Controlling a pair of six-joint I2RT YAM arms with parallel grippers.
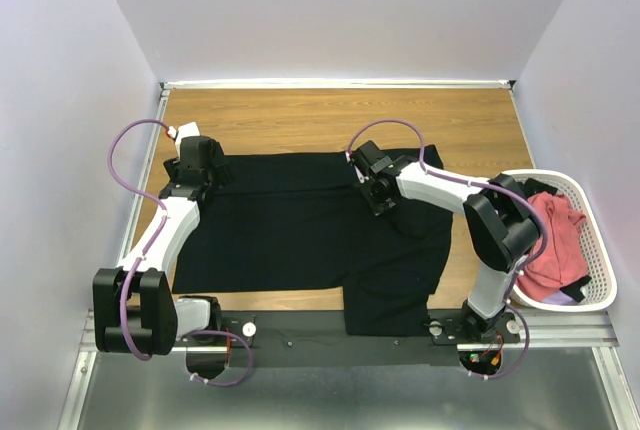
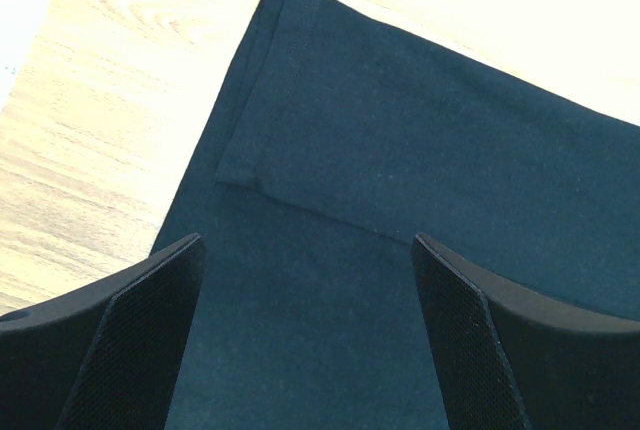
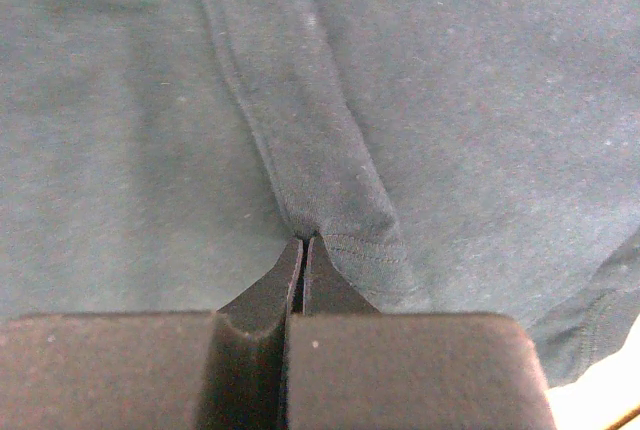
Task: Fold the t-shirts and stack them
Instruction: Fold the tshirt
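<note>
The large black t-shirt (image 1: 300, 230) lies spread on the wooden table, with one flap hanging toward the near edge at the right. My left gripper (image 1: 207, 178) hovers open over the shirt's far left corner. In the left wrist view its wide-apart fingers (image 2: 140, 340) frame flat black cloth (image 2: 400, 130) with a folded hem. My right gripper (image 1: 378, 198) is over the shirt's far right part. In the right wrist view it (image 3: 303, 245) is shut, pinching a raised ridge of the black cloth (image 3: 330, 180). Salmon-red shirts (image 1: 555, 240) lie bunched in the basket.
The white mesh basket (image 1: 603, 260) stands at the table's right edge, beside the right arm. Bare wood (image 1: 300, 115) shows behind the shirt and along its left side (image 2: 90, 130). Pale walls close in the table on three sides.
</note>
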